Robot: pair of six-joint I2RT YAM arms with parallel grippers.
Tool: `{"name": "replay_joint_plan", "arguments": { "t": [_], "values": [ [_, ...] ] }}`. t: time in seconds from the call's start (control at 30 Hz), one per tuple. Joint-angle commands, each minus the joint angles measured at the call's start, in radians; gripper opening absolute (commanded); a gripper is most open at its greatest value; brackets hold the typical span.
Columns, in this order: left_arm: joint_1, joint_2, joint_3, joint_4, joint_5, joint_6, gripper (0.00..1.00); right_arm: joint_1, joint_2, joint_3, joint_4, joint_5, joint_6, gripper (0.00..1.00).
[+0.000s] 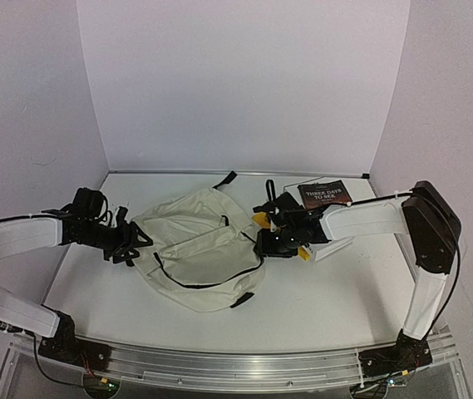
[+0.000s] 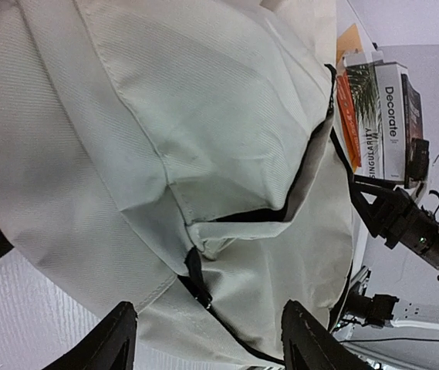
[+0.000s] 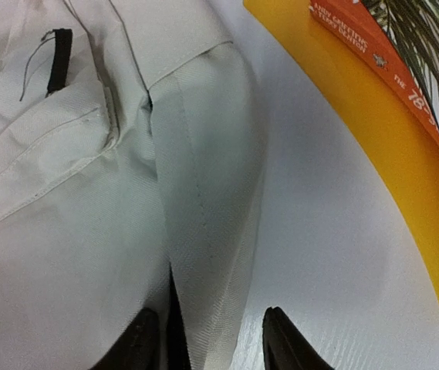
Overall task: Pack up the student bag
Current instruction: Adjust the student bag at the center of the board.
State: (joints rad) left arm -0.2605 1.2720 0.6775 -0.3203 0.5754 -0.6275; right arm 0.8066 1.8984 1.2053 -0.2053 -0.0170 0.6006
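Where the black, glossy fingers (image 2: 119, 343) of the left gripper (image 2: 211, 335) stand fairly wide, a rounded seam of the cream soft fabric student bag (image 2: 204, 154) bulges between them, and whether the pads press its ribbed weave cannot be told. The right gripper (image 3: 207, 339) also has its dark fingers (image 3: 281, 343) parted, either side of a limp stitched fold that fills only part of the gap. Seen from above, the bag (image 1: 199, 245) lies slumped and creased at the middle of the smooth white table (image 1: 327, 299), with the left gripper at its 9 o'clock and the right at its 3 o'clock. A black zipper curves across the bag; its inside is hidden. At the right fingers' 1 o'clock a stiff yellow-and-orange book cover (image 3: 373, 116) runs out of frame, its lettering cut off. Stacked books lie flat to the right of the bag, and a dark paperback (image 1: 325, 194) lies at its 2 o'clock.
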Motion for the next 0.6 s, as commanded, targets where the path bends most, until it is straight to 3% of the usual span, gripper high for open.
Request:
{"name": "replay_joint_plan", "arguments": {
  "t": [0.0,0.17,0.33,0.57],
  "values": [
    [-0.055,0.037,0.0,0.102,0.024,-0.005,0.58,0.009,-0.025,0.003,-0.002,-0.018,0.003,0.6],
    [-0.091,0.113,0.027,0.065,-0.084,-0.015,0.45,0.009,-0.082,-0.038,0.009,-0.024,0.03,0.63],
    [-0.112,0.122,0.038,0.052,-0.171,-0.025,0.44,0.009,-0.132,-0.056,0.014,-0.029,0.047,0.64],
    [-0.114,0.141,0.032,0.115,-0.154,-0.03,0.4,0.009,-0.158,-0.054,0.014,-0.031,0.049,0.64]
  ]
}}
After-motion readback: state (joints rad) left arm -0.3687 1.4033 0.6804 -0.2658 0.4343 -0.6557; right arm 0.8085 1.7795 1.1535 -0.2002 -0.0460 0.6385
